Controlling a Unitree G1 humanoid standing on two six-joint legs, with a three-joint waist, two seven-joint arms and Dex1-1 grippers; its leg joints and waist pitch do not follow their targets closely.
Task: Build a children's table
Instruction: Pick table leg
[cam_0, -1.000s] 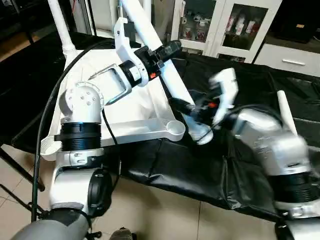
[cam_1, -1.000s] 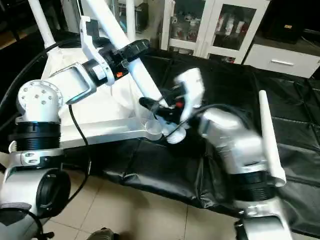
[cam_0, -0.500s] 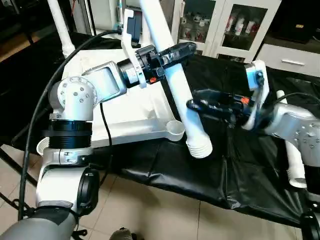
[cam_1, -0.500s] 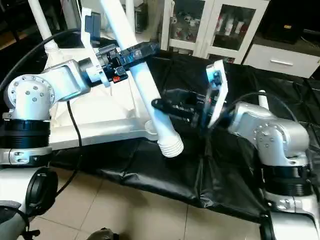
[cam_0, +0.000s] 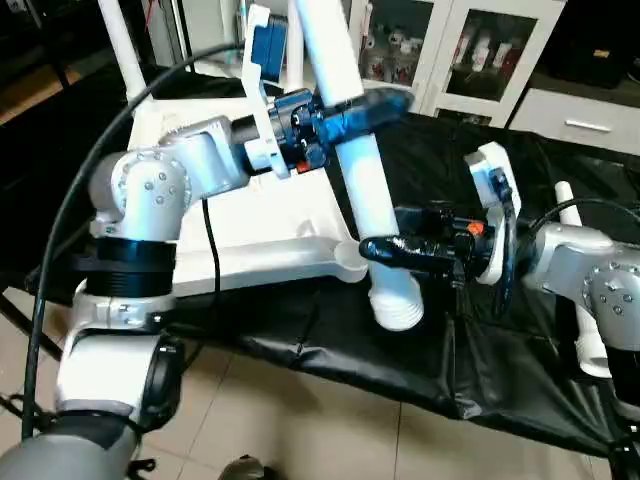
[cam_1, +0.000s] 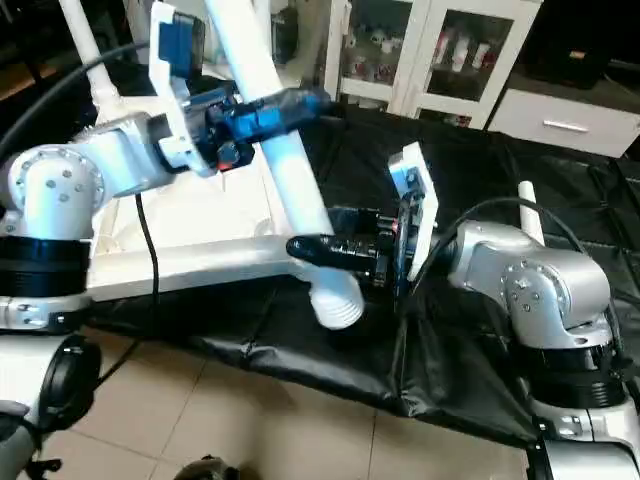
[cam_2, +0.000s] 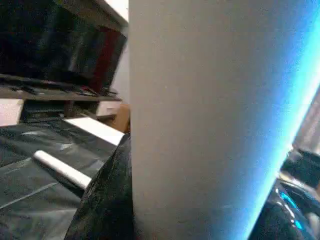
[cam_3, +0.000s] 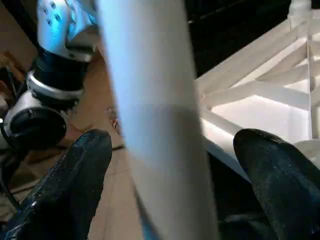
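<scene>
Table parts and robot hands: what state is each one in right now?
Tabletop: upside down, ribs up.
Held leg: tilted, threaded end low.
Left gripper: clamped on that leg.
Right gripper: open around the leg's lower end.
Spare leg: lying on the black cloth.

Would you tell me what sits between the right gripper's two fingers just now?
The leg held by the left gripper stands between the right gripper's fingers, clear of both, as the right wrist view shows.

- You have a black sheet (cam_0: 520, 160) spread over the bench.
- Behind it you see a white cabinet (cam_0: 440, 50) with glass doors, bottles inside.
- Beige floor tiles (cam_0: 300, 430) lie below.
</scene>
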